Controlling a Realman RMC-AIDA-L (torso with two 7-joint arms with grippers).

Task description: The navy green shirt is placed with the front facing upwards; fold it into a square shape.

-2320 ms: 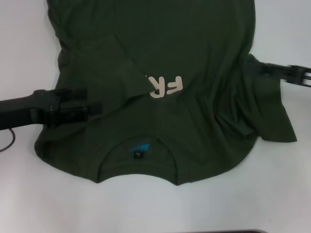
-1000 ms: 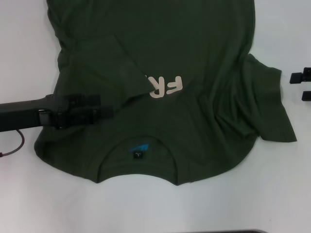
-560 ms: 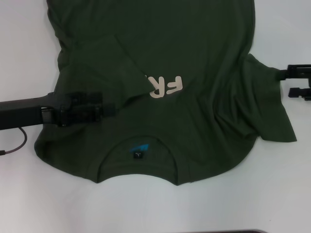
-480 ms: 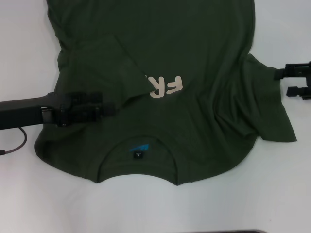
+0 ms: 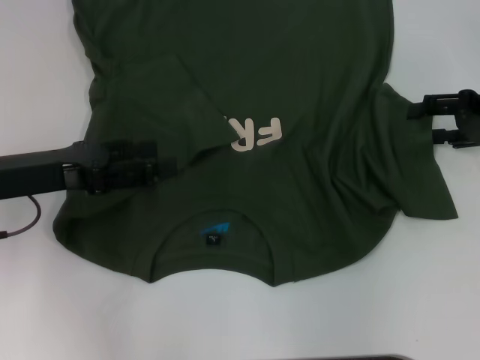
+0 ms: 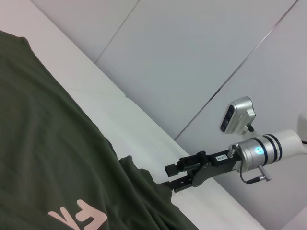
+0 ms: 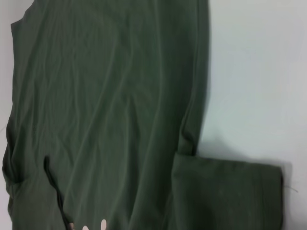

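Right pincer (image 5: pixel 420 121), fingers apart, at navy green shirt (image 5: pixel 300 67) sleeve edge

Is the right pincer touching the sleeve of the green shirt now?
Touching. In the head view the open right pincer overlaps the edge of the green shirt at its sleeve; the left wrist view shows its fingertips meeting the cloth.

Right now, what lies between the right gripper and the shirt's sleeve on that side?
Nothing: in the head view the right gripper is open at the edge of the navy green shirt, its tips meeting the sleeve.
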